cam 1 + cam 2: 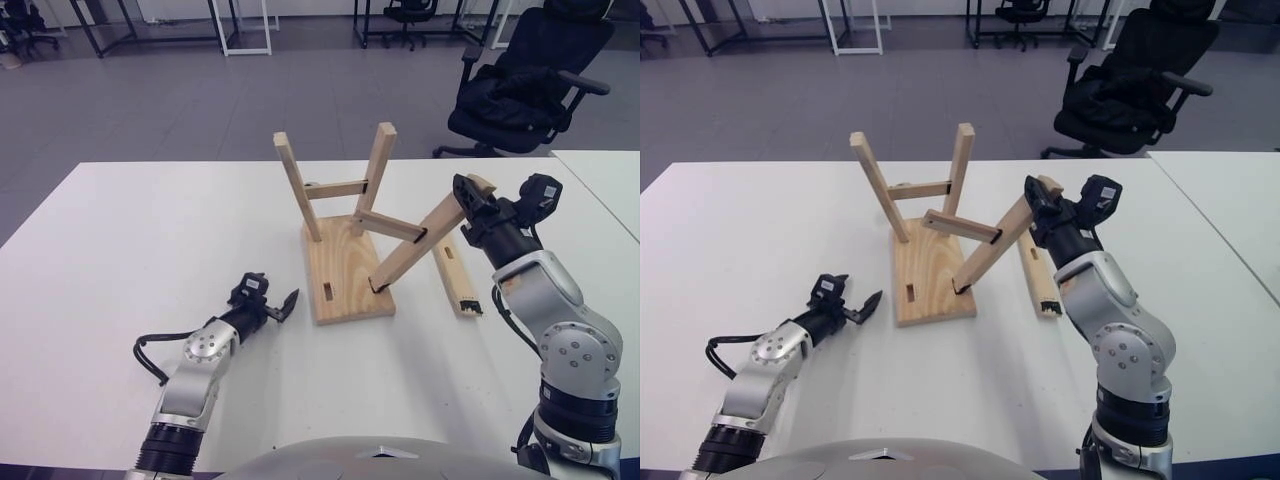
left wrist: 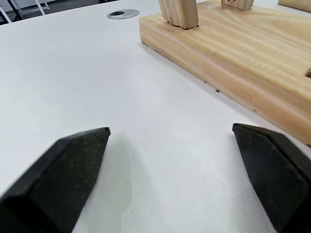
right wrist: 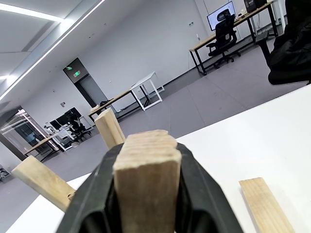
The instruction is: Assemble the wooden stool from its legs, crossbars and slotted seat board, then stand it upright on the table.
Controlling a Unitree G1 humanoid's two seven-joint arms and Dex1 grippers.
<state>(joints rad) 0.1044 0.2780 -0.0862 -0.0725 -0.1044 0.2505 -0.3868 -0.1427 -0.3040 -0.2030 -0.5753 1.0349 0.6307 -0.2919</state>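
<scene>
The slotted seat board [image 1: 340,272] lies flat on the white table. Two legs [image 1: 298,186] [image 1: 376,172] stand in its far slots, joined by a crossbar [image 1: 336,189]. A third leg [image 1: 415,247] leans steeply, its lower end at the near right slot; a second crossbar [image 1: 388,227] sticks out from it toward the far legs. My right gripper [image 1: 470,203] is shut on this leg's upper end [image 3: 146,174]. Beside it a fourth leg [image 1: 456,275] lies loose on the table. My left gripper [image 1: 276,301] rests open on the table just left of the board, fingers [image 2: 73,165] apart with nothing between them.
A black office chair [image 1: 525,80] stands beyond the table's far right corner, and a second table [image 1: 612,185] adjoins on the right. A round cable grommet [image 2: 123,14] sits in the tabletop past the board. Bare table spreads to the left.
</scene>
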